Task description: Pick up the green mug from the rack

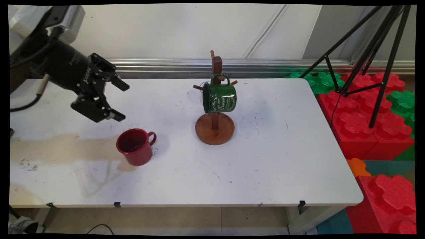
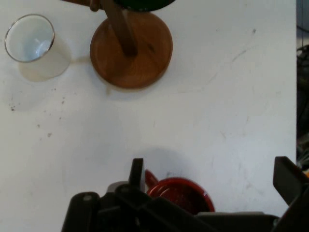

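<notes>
We start with the bench (image 1: 265, 172), the largest thing and the one nearest the camera: a flat white top with rounded corners, scuffed and speckled, with a tan stain along its left side. Next in size is the mug tree (image 1: 215, 127), a round wooden base with an upright post and short pegs, standing near the middle. On one peg a green mug (image 1: 219, 98) hangs by its handle, tipped on its side, glossy like enamel, with pale lettering.

The gripper (image 1: 119, 101) hovers above the bench's left part, holding nothing, its fingers (image 1: 120, 84) spread well apart. The thing nearest it is the red mug (image 1: 135, 146), standing upright on the bench just below and to the right, its handle turned toward the mug tree.

We judge this red mug to be light, stiff and rather slippery, its glossy wall thin with a rolled rim. The rim or the handle looks like the surest place to take hold.

Smallest, and seen only in the hand view, a clear glass (image 2: 34, 48) stands beside the tree's base.
</notes>
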You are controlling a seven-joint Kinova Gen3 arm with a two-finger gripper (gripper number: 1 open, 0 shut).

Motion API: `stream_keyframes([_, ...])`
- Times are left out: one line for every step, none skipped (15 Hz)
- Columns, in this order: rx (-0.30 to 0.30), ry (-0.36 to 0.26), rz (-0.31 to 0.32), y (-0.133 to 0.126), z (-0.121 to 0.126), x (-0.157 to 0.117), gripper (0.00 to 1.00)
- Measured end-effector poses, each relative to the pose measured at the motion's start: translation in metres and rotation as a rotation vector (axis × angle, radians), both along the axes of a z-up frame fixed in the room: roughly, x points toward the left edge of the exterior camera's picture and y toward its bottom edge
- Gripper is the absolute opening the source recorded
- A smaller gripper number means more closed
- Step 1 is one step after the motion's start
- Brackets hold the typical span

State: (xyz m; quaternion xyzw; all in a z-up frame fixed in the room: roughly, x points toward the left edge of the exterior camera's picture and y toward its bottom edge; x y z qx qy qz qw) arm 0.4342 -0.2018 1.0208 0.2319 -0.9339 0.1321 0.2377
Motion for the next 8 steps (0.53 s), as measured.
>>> stream_keyframes([0.001,0.012,0.014,0.002,-0.001,-0.005,1.00])
stream_keyframes([0.001,0.026,0.031,0.003,-0.003,-0.011,1.00])
stream_keyframes([0.000,0.042,0.047,0.004,-0.005,-0.018,1.00])
stream_keyframes([-0.003,0.056,0.061,0.005,-0.007,-0.024,1.00])
stream_keyframes([-0.006,0.072,0.077,0.005,-0.008,-0.030,1.00])
stream_keyframes([-0.009,0.087,0.093,0.006,-0.010,-0.037,1.00])
stream_keyframes([-0.011,0.100,0.109,0.007,-0.012,-0.042,1.00])
stream_keyframes([-0.013,0.115,0.129,0.007,-0.014,-0.049,1.00])
